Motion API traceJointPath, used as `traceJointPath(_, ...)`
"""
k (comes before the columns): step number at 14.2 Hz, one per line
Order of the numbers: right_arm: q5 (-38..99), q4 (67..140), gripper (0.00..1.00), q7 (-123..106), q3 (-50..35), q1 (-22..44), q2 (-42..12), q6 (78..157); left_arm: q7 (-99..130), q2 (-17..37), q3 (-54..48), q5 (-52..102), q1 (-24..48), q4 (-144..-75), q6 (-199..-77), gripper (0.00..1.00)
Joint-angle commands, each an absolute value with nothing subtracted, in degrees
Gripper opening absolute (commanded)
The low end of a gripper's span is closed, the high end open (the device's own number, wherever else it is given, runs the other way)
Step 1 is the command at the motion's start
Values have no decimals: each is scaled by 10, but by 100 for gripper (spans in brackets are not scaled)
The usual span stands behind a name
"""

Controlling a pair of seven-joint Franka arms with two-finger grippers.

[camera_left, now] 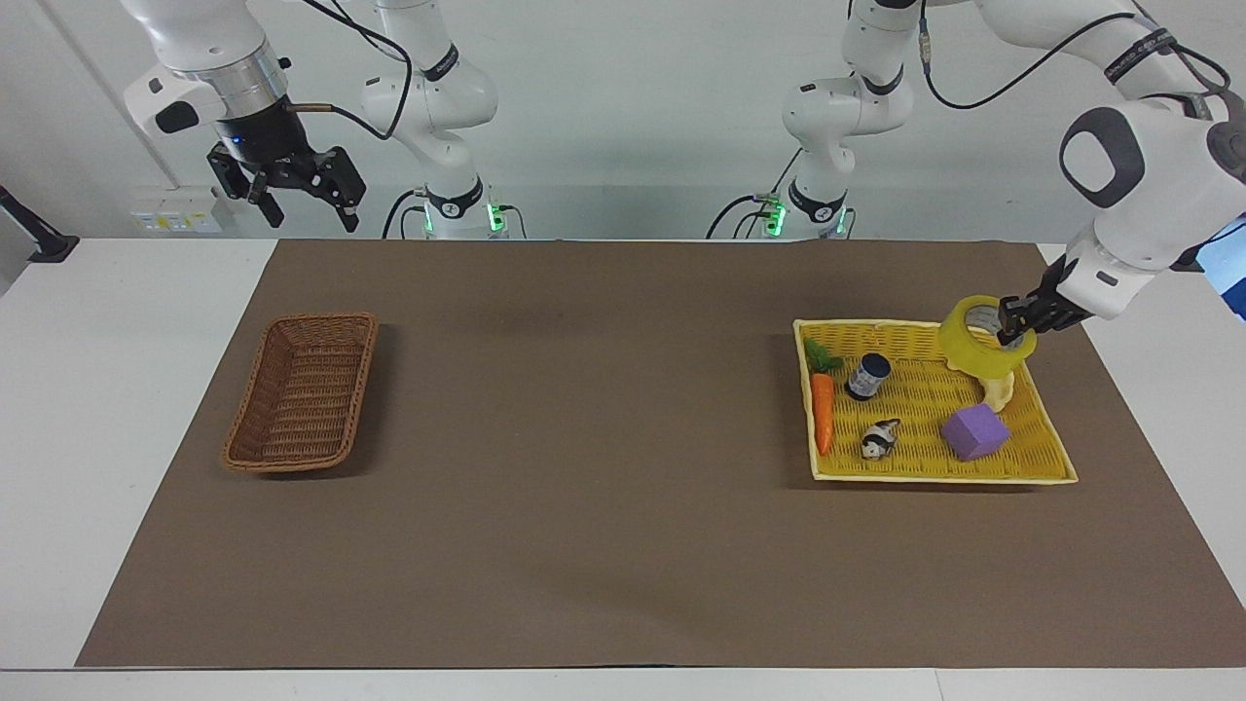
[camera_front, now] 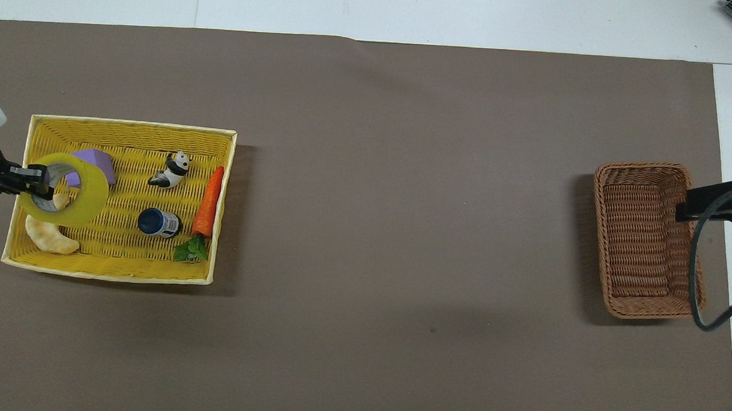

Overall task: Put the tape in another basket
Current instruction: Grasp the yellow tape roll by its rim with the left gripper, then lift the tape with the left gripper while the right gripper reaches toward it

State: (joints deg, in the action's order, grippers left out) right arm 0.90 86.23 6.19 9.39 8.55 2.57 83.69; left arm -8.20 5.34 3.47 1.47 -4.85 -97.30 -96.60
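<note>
The yellow tape (camera_left: 975, 343) (camera_front: 75, 190) hangs tilted in the air over the yellow tray (camera_left: 1022, 475) (camera_front: 125, 129). My left gripper (camera_left: 1012, 318) (camera_front: 34, 179) is shut on the roll's rim, one finger inside the ring. The brown wicker basket (camera_left: 304, 392) (camera_front: 646, 239) stands empty toward the right arm's end of the table. My right gripper (camera_left: 292, 195) waits open, high up over the table edge near that basket; in the overhead view only part of it (camera_front: 717, 202) shows.
In the tray lie a purple cube (camera_left: 975, 431) (camera_front: 102, 161), a toy carrot (camera_left: 823, 409) (camera_front: 207, 192), a small dark-capped bottle (camera_left: 867, 376) (camera_front: 158, 222), a panda figure (camera_left: 880, 439) (camera_front: 170, 170) and a pale crescent pastry (camera_left: 1000, 389) (camera_front: 48, 237). A brown mat (camera_left: 604, 438) covers the table.
</note>
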Motion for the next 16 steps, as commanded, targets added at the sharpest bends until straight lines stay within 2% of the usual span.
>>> traceJointPath(1, 16, 867, 100, 47, 91, 76, 30, 842, -57, 57, 36, 14, -25, -943, -924, 0)
traceJointPath(11, 7, 872, 100, 24, 97, 76, 31, 852, 180, 53, 30, 58, 144, -951, -938, 0)
traceJointPath(16, 8, 873, 100, 7, 96, 77, 31, 853, 299, 50, 30, 89, 230, -952, -987, 0)
